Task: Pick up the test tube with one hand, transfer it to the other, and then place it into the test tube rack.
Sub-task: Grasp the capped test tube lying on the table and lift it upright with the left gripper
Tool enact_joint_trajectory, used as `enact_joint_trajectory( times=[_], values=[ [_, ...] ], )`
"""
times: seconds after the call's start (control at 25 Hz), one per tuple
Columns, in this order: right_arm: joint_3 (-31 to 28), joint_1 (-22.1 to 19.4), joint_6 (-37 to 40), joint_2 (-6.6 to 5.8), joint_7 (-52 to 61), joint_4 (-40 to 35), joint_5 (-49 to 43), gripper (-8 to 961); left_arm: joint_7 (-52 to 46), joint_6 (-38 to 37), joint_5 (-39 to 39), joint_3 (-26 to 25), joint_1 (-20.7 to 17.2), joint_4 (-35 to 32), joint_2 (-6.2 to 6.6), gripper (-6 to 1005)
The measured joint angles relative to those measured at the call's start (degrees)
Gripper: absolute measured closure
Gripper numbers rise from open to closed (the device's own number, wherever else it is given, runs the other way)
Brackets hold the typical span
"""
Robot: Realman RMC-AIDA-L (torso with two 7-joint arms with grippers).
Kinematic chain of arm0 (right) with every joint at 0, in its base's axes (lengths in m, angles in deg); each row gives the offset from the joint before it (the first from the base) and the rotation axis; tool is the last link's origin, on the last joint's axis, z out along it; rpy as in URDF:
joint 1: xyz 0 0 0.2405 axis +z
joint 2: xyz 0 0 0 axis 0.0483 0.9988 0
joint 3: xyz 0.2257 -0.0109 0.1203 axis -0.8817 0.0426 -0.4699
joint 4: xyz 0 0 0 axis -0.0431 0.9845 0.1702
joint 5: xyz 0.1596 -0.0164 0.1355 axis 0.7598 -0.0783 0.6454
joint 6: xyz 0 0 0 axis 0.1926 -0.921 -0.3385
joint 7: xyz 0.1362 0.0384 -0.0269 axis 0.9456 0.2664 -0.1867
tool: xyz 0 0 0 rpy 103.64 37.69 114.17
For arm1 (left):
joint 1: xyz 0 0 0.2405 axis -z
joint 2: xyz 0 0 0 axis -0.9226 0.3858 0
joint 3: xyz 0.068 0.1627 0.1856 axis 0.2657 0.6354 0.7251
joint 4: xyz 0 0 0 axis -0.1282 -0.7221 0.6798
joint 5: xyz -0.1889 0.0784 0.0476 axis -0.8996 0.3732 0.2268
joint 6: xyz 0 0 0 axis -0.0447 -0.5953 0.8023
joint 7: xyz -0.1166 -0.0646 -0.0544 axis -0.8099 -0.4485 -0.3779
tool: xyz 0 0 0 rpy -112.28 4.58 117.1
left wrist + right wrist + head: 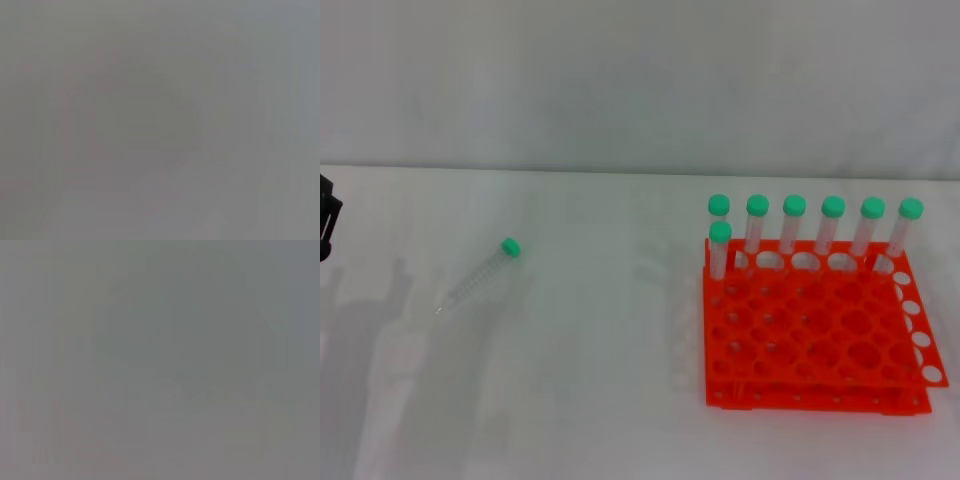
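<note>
Black left gripper at table edge, grip unclear, apart from test tube.

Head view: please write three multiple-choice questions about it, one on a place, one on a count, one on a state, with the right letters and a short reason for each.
1. Where is the loose clear plastic test tube with the green cap?
A. on the white table, left of the orange-red plastic test tube rack
B. inside the rack
C. behind the rack

2. How many green-capped tubes stand in the rack?
A. three
B. seven
C. ten

3. How is the loose tube?
A. upright
B. lying on its side
C. held by fingers

Answers: 1 A, it lies apart from the rack; 2 B, six in the back row plus one in front; 3 B, nothing touches it.
</note>
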Motion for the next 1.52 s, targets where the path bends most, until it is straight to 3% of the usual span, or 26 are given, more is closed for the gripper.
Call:
enact_joint_trajectory(
  times=[0.24, 0.4, 0.52, 0.6, 0.72, 0.84, 0.92, 1.12, 1.28, 1.4, 1.52],
  values=[
    [0.0, -0.2, 0.4, -0.03, 0.2, 0.3, 0.0, 97, -2.3, 1.4, 0.4, 0.2, 2.1, 0.8, 1.54, 109],
    [-0.5, -0.2, 1.3, -0.12, 0.2, -0.1, 1.1, 98, -12.3, 3.0, 1.4, 0.5, 3.5, 2.6, 4.82, 109],
    [-0.5, -0.4, 3.4, -0.19, 0.2, -0.3, 1.5, 98, -29.2, 3.7, 8.7, 1.0, 6.5, 10.6, 7.9, 109],
    [-0.5, -0.4, 4.2, -0.26, 0.2, -0.3, 1.5, 98, -40.7, 4.0, 13.4, 2.8, 9.0, 18.1, 9.1, 109],
    [-0.5, -0.1, 4.4, -0.33, 0.3, -0.4, 1.5, 99, -53.1, 4.3, 15.6, 10.7, 11.7, 28.3, 9.75, 110],
    [-0.5, -0.2, 4.4, -0.46, 0.3, -0.5, 1.5, 100, -64.3, 5.0, 15.1, 23.1, 12.9, 35.7, 10.33, 110],
    [-0.5, -0.4, 4.4, -0.47, 0.2, -0.5, 1.5, 100, -70.2, 4.9, 16.8, 28.1, 13.8, 39.5, 11.12, 110],
    [-0.5, -0.4, 4.0, -0.34, 0.0, -0.2, 1.5, 101, -77.8, 0.5, 31.8, 29.7, 19.3, 48.8, 13.29, 110],
    [-0.5, -0.4, 3.9, -0.32, 0.1, 0.0, 1.5, 102, -81.3, -1.4, 47.2, 29.8, 25.4, 51.6, 15.17, 111],
    [-0.5, -0.5, 3.9, -0.3, 0.2, 0.0, 1.5, 102, -81.7, -1.6, 56.0, 29.8, 29.2, 51.8, 15.9, 111],
    [-0.5, -0.5, 3.9, -0.3, 0.2, 0.1, 1.5, 103, -81.6, -1.2, 66.3, 29.9, 34.2, 52.4, 15.8, 111]
  ],
)
